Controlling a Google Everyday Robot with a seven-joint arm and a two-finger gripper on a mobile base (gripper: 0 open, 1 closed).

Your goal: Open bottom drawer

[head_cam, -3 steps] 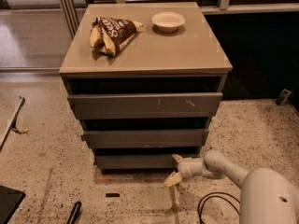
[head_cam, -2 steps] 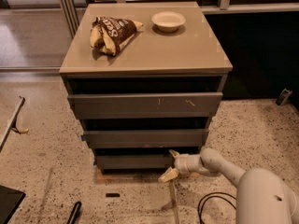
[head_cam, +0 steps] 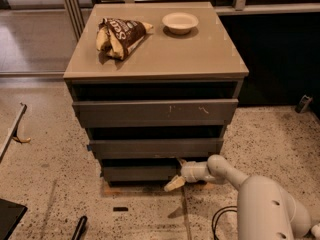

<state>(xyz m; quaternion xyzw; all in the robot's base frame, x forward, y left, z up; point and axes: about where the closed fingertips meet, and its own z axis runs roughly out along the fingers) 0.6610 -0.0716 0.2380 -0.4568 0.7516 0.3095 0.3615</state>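
Observation:
The bottom drawer (head_cam: 137,173) is the narrowest plain dark grey front at the foot of the cabinet, just above the floor. My gripper (head_cam: 176,172) is at the drawer's right end, on a white arm that reaches in from the lower right. One pale finger (head_cam: 174,183) points down-left below the drawer front, and the other is up at the drawer's top edge. The middle drawer (head_cam: 156,147) and the scratched top drawer (head_cam: 155,112) are above it.
A brown chip bag (head_cam: 119,34) and a white bowl (head_cam: 180,22) lie on the cabinet top (head_cam: 200,54). My white arm body (head_cam: 267,209) fills the lower right. A black cable (head_cam: 220,219) and small dark items lie on the speckled floor.
My gripper has moved left along the floor, still at the right end of the bottom drawer. The drawers look unmoved.

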